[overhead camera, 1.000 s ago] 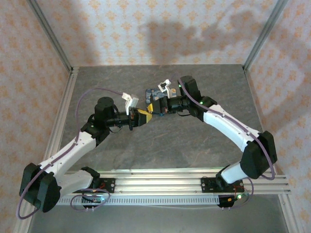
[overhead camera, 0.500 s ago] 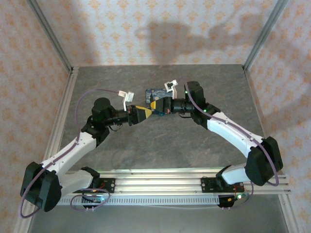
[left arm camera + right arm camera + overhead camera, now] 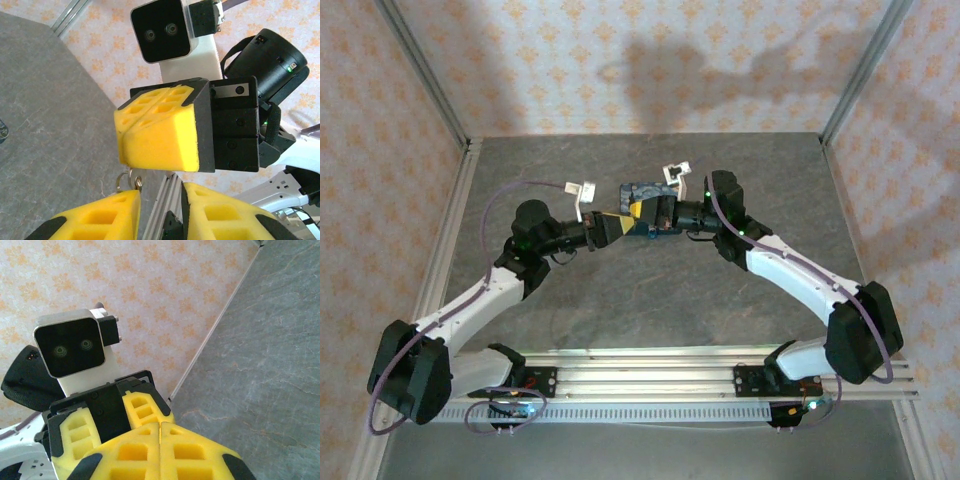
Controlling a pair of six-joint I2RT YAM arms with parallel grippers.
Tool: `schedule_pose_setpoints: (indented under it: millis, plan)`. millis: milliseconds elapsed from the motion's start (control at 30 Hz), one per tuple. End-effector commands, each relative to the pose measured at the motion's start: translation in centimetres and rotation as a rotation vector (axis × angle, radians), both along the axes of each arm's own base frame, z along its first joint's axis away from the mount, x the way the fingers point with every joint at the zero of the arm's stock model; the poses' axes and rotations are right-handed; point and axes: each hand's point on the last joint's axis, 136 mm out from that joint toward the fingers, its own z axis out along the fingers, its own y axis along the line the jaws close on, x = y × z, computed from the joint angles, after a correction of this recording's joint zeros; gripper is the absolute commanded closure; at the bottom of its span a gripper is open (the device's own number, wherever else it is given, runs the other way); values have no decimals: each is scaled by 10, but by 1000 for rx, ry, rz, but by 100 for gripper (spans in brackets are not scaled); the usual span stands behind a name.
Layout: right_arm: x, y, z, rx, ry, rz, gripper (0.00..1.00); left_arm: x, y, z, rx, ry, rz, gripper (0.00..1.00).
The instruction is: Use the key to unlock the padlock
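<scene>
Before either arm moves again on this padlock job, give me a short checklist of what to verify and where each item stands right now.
1. Right gripper closed: ok, its pads are pressed together.
2. Key gripped: cannot tell; a small metal ring hangs just under those tips, but no blade can be made out.
3. Left gripper fingers apart: ok, a gap shows between them.
4. Padlock located: cannot tell; I cannot make it out at either gripper.
5. Grippers lined up: ok, the tips face each other closely, just in front of the blue tin.
</scene>
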Motion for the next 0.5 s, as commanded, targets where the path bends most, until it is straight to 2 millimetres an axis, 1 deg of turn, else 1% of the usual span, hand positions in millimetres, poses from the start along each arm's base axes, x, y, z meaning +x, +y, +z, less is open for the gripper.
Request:
schedule_pose_setpoints:
  millis: [0,200,267,333,467]
  plan:
    - [-8,-1,24,59,-65,18,100,6,4,6,-9,-36,40,71]
    - [-8,-3,21,39,-65,1,100,14,13,-5,24,-5,99,71]
    - [-8,-3,22,40,-66,1,100,15,14,-5,20,-6,100,70]
    - [-7,-3,22,40,-64,1,100,14,13,-4,11,-6,94,69]
    - [-6,-1,22,43,-60,7,100,11,10,7,-25,-34,63,68]
